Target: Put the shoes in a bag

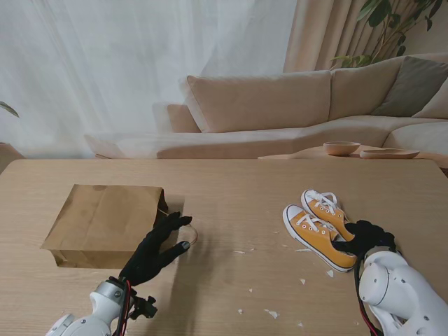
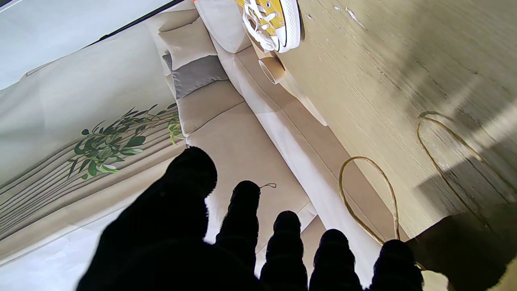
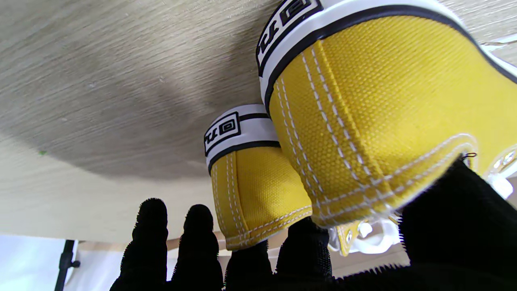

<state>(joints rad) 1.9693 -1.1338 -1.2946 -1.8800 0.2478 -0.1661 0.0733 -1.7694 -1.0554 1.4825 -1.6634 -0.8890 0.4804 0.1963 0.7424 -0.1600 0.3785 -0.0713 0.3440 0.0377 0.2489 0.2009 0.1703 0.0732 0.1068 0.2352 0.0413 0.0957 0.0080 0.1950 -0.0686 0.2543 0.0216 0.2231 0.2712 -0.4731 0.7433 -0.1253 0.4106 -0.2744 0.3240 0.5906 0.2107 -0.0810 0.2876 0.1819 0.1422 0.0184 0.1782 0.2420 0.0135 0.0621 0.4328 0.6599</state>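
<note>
Sofa (image 1: 280, 112) behind | paper scraps (image 1: 271, 313) — bag (image 1: 105, 224) to shoes (image 1: 318, 224)

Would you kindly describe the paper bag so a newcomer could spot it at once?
Start at the wide wooden table and look to its left half. There the flat brown paper bag lies on its side, its thin loop handles beside the black left hand. Unlike the yellow canvas sneakers at right, it is plain and brown.
</note>
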